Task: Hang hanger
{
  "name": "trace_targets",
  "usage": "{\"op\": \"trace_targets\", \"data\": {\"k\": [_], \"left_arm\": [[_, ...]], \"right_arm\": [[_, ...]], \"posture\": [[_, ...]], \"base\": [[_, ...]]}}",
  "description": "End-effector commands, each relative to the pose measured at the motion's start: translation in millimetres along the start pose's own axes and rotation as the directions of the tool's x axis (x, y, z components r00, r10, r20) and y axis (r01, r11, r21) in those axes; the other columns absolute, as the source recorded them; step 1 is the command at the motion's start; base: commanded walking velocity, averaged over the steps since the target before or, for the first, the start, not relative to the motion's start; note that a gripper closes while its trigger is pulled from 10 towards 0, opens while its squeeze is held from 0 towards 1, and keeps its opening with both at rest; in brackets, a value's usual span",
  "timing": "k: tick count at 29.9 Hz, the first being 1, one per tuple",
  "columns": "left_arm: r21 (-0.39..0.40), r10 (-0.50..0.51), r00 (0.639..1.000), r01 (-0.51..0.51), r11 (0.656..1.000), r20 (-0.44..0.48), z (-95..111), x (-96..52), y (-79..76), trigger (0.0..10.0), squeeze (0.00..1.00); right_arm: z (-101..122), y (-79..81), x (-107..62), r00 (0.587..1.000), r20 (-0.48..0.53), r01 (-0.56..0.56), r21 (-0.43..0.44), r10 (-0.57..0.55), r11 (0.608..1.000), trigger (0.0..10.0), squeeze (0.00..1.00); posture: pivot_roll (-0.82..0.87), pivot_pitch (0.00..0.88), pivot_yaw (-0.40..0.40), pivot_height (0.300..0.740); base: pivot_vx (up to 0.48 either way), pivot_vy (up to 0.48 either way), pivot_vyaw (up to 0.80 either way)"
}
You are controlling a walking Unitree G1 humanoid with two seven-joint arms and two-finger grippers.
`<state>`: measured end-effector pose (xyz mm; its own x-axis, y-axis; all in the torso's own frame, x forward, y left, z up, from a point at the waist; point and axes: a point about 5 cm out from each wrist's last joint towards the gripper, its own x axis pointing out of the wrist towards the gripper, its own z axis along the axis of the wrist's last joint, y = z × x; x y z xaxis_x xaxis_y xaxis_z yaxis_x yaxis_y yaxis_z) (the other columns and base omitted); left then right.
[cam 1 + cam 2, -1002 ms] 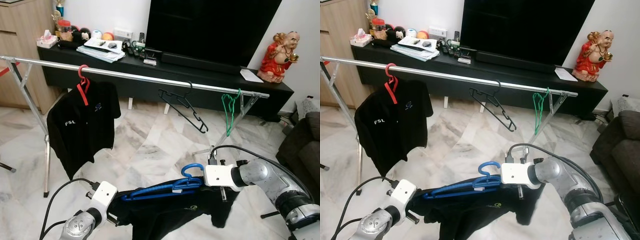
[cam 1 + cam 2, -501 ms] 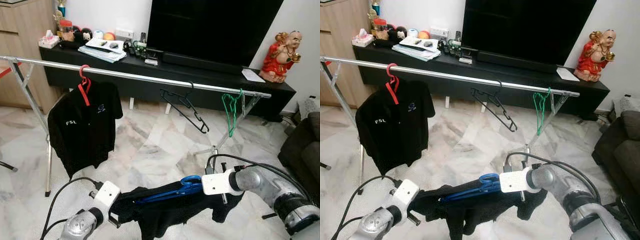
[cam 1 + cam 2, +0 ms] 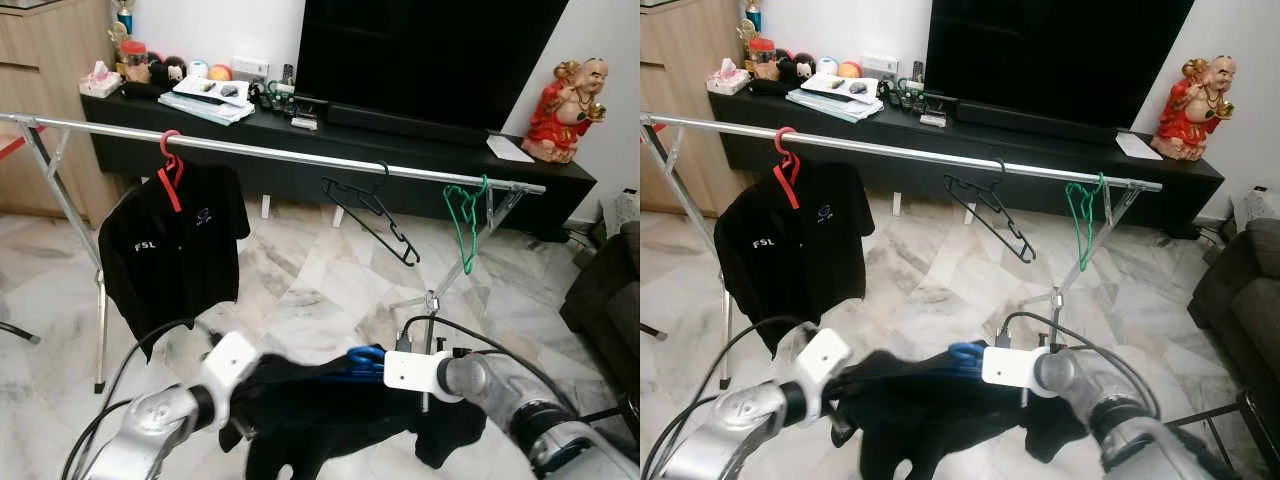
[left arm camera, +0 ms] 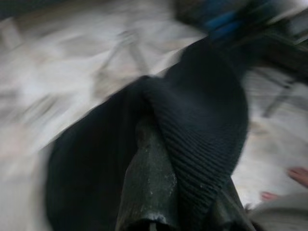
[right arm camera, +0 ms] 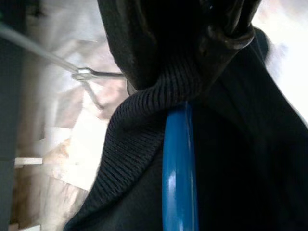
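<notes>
Both grippers carrying the shirt-draped hanger

I keep the blue hanger (image 3: 362,360) low at six o'clock, left gripper (image 4: 159,159) and right gripper (image 5: 192,57) fingers clamped on its black shirt (image 3: 330,420), so it stays spread below the rail (image 3: 290,157).

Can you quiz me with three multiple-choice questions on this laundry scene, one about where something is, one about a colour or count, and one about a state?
1. Where does the red hanger with the black shirt hang on the rail?
A. toward its left end
B. at its right end
C. off the rail, on the floor

2. How many bare hangers hang on the rail?
A. none
B. two
C. four

3. What state is the blue hanger in?
A. hooked on the rail
C. lying on the TV stand
B. inside a black garment held between the left gripper and the right gripper

Answers: 1 A, it hangs left of the others. 2 B, one black hanger and one green hanger. 3 B, it sits in the collar, below the rail.
</notes>
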<state>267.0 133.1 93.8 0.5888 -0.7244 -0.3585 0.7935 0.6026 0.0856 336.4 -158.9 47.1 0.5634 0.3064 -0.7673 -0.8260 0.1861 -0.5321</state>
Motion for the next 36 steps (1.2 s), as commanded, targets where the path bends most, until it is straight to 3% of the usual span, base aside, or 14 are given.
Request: {"op": "trace_targets", "data": {"k": [1,3,7,8,9,10,11,13,14,15,16,26,36], "left_arm": [[0.021,-0.067,0.997,0.067,0.998,0.035,14,6.8,-8.6,0.0,0.00],[0.020,-0.117,0.989,0.116,0.993,0.095,32,18.7,-17.4,0.0,0.00],[0.046,-0.202,0.974,0.198,0.979,0.102,41,31.5,-33.0,0.0,0.00],[0.053,-0.221,0.971,0.217,0.975,0.087,41,34.9,-38.0,2.0,0.00],[0.059,-0.242,0.968,0.238,0.969,0.069,40,37.0,-42.8,3.1,0.00],[0.070,-0.269,0.962,0.265,0.962,0.049,38,38.3,-48.2,9.6,0.00],[0.085,-0.306,0.952,0.303,0.949,0.028,36,38.9,-55.1,10.0,0.00],[0.082,-0.360,0.933,0.359,0.930,-0.003,33,36.3,-63.9,10.0,0.00],[0.102,-0.358,0.933,0.360,0.927,-0.043,29,34.5,-62.5,10.0,0.16],[0.119,-0.354,0.932,0.360,0.925,-0.073,26,33.2,-61.3,10.0,0.16],[0.133,-0.353,0.930,0.365,0.921,-0.101,23,31.9,-60.3,10.0,1.00],[0.165,-0.375,0.918,0.393,0.905,-0.130,27,25.6,-58.1,10.0,1.00],[0.270,-0.237,0.958,0.274,0.923,-0.161,31,41.3,-48.6,10.0,1.00]], "right_arm": [[-5,0.0,-0.6,1.000,-0.007,0.023,0.062,-0.022,0.998,0.0,0.00],[7,0.9,4.0,0.999,0.032,0.029,0.113,-0.033,0.993,0.0,0.00],[24,-2.5,6.4,0.994,0.102,0.024,0.175,-0.042,0.984,0.0,0.00],[28,-3.8,6.6,0.991,0.130,0.014,0.196,-0.041,0.980,0.0,0.00],[32,-4.8,6.6,0.987,0.154,0.004,0.208,-0.036,0.978,0.0,0.00],[36,-5.6,6.4,0.984,0.177,-0.010,0.218,-0.030,0.976,0.0,0.00],[39,-8.0,5.6,0.980,0.196,-0.014,0.232,-0.032,0.973,0.0,0.00],[41,-14.3,3.2,0.976,0.210,-0.001,0.236,-0.050,0.972,0.0,0.00],[40,-16.6,1.9,0.976,0.210,0.004,0.234,-0.054,0.972,0.0,0.00],[39,-18.1,1.0,0.976,0.210,0.006,0.234,-0.057,0.972,0.0,0.00],[38,-19.0,0.4,0.976,0.210,0.006,0.232,-0.056,0.973,0.0,0.00],[37,-26.7,-3.6,0.975,0.211,0.025,0.222,-0.073,0.975,0.0,0.00],[39,-22.1,-3.6,0.970,0.242,-0.043,0.188,-0.004,0.981,0.0,0.00]], "posture": [[0.15,0.009,-0.159,0.740],[0.15,0.009,-0.158,0.740],[0.16,0.011,-0.162,0.740],[0.16,0.010,-0.162,0.740],[0.16,0.010,-0.163,0.740],[0.16,0.010,-0.163,0.740],[0.16,0.010,-0.163,0.740],[0.16,0.007,-0.164,0.740],[0.16,0.006,-0.165,0.740],[0.16,0.006,-0.166,0.740],[0.17,0.003,-0.167,0.740],[0.18,0.000,-0.169,0.740],[0.18,0.000,-0.171,0.740]], "base": [[0.000,0.000,0.00],[0.000,0.000,0.00],[0.000,0.000,0.00],[0.000,0.000,0.00],[0.000,0.000,0.00],[0.000,0.000,0.00],[0.000,0.000,0.00],[0.000,0.000,0.00],[0.000,0.000,0.00],[0.000,0.000,0.00],[0.000,0.000,0.00],[0.000,0.000,0.00],[0.000,0.000,0.00]]}}
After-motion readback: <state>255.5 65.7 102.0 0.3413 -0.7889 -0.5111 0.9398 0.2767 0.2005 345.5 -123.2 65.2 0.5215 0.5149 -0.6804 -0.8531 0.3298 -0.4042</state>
